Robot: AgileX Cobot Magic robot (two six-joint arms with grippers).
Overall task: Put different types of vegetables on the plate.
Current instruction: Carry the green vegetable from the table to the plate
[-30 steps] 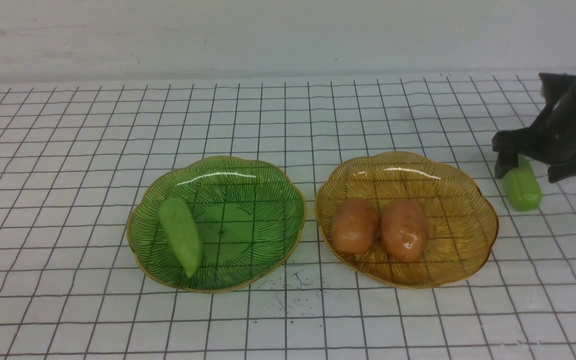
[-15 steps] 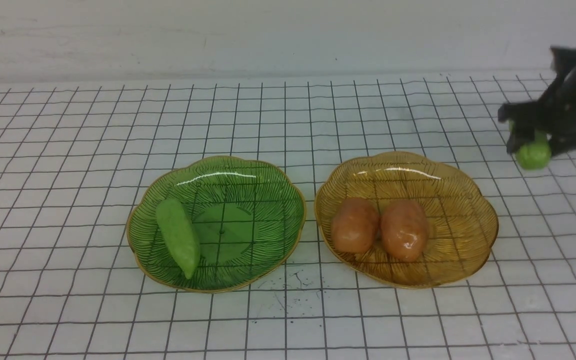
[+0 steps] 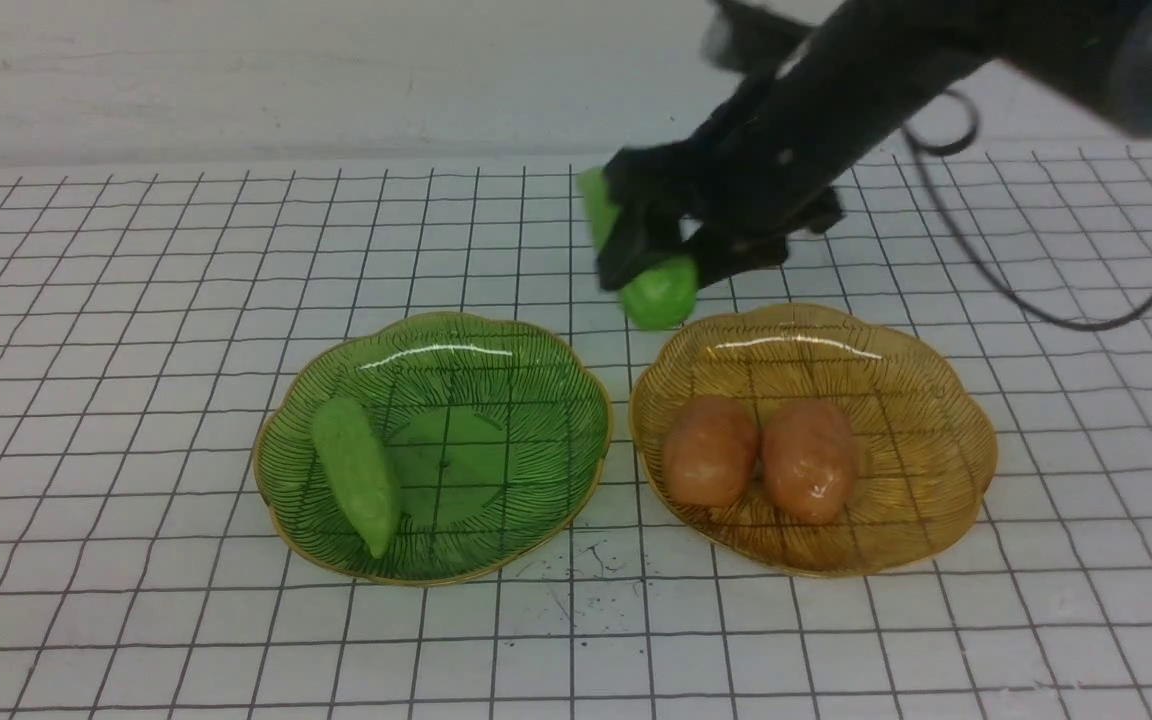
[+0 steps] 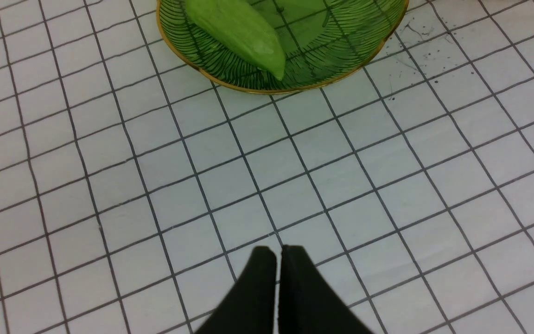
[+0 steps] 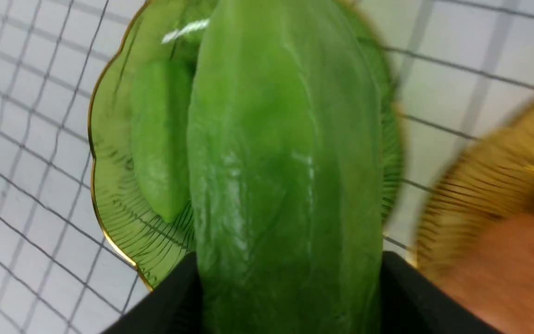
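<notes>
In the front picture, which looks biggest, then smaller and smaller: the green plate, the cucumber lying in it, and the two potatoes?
1. green plate, by far.
2. cucumber lying in it: longer than either potato, though thinner, so this is close.
3. left potato and right potato: about alike, so I won't rank them.

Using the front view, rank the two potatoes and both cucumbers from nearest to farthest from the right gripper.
1. Held cucumber, between the right gripper's fingers.
2. Left potato and right potato, on the amber plate: too close to call.
3. Resting cucumber, on the green plate's left side.
</notes>
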